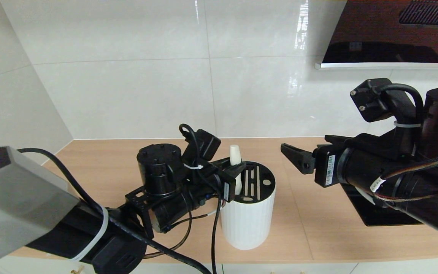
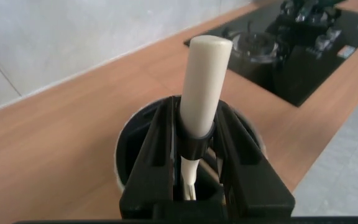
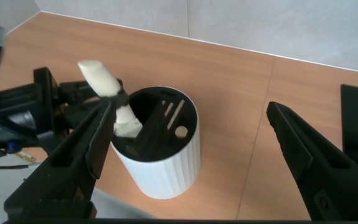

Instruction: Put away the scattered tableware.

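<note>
A white ribbed holder (image 1: 248,220) with a black slotted top stands on the wooden counter (image 1: 105,167). My left gripper (image 1: 235,172) is over its near-left rim, shut on a utensil with a cream handle (image 1: 234,154) and a black collar. The handle sticks up and the lower end goes down into the holder's top. From the left wrist the handle (image 2: 202,81) rises between the fingers (image 2: 159,146), with the holder's rim (image 2: 124,146) below. My right gripper (image 1: 299,155) hangs open to the right of the holder, holding nothing. From the right wrist the holder (image 3: 166,168) and tilted handle (image 3: 101,78) lie between its spread fingers (image 3: 82,155).
A black cooktop (image 1: 378,215) is set into the counter at the right, close under the right arm; it shows as the cooktop (image 2: 291,59) from the left wrist. A tiled wall (image 1: 146,76) backs the counter and a dark range hood (image 1: 394,34) hangs upper right.
</note>
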You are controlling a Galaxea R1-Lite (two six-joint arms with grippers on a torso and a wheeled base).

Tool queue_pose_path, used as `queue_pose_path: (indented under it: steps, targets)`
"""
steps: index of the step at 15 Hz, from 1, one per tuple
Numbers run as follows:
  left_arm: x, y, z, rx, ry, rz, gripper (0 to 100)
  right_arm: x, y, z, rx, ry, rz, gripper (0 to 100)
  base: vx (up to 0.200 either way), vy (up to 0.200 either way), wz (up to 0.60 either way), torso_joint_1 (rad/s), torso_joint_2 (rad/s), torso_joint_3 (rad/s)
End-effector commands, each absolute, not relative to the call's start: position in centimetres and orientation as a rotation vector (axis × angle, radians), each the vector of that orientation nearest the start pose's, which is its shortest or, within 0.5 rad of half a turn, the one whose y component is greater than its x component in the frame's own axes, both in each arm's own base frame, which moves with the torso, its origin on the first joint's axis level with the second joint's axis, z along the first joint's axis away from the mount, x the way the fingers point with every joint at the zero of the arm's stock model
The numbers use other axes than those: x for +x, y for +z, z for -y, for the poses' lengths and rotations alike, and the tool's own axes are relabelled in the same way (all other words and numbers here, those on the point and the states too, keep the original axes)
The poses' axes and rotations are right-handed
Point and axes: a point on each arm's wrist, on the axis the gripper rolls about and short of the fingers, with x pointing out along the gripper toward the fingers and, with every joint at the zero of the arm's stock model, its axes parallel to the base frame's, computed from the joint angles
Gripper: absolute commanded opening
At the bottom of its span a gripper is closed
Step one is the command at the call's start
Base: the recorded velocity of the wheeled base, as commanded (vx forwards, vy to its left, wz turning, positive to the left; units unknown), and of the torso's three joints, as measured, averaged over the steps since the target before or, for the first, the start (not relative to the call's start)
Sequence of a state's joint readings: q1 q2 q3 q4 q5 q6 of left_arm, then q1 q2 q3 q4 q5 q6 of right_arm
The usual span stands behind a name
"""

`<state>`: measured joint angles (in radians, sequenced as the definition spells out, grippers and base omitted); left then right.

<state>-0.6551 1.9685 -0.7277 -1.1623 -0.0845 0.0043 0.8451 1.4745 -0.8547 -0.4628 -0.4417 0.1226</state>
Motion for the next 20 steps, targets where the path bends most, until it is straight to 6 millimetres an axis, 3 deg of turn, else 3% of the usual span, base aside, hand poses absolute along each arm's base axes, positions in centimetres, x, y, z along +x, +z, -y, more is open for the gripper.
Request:
queue_pose_path:
  steps: [1,8,9,14,16,18,20]
  targets:
    - [27.6,11.8,21.4,0.034,-0.739,-0.101,0,17.8,24.1,-18.6,0.023,0.394,-0.155,100,0.0,0.0,0.0,0.0,0.0,0.0]
    - [27.9,11.4,21.6,0.039,-0.71,-0.109,0,17.8,24.1,-18.6,0.023,0.394,-0.155,100,0.0,0.0,0.0,0.0,0.0,0.0]
    - [27.9,11.6,21.6,0.037,-0.704,-0.103,100,17.8,24.1,-18.6,0.023,0.394,-0.155,100,0.0,0.0,0.0,0.0,0.0,0.0]
    - [27.8,12.2,21.5,0.012,-0.703,-0.087,100,17.8,24.1,-18.6,0.024,0.394,-0.154,100,0.0,0.0,0.0,0.0,0.0,0.0]
    - [27.6,13.3,21.4,-0.032,-0.704,-0.065,100,17.8,24.1,-18.6,0.024,0.394,-0.154,100,0.0,0.0,0.0,0.0,0.0,0.0]
    - [27.7,15.3,21.1,-0.068,-0.698,0.044,100,17.8,24.1,-18.6,0.024,0.394,-0.154,100,0.0,0.0,0.0,0.0,0.0,0.0]
    - [26.5,18.9,20.1,-0.135,-0.692,0.251,100,17.7,24.3,-18.5,0.028,0.393,-0.148,100,0.0,0.0,0.0,0.0,0.0,0.0]
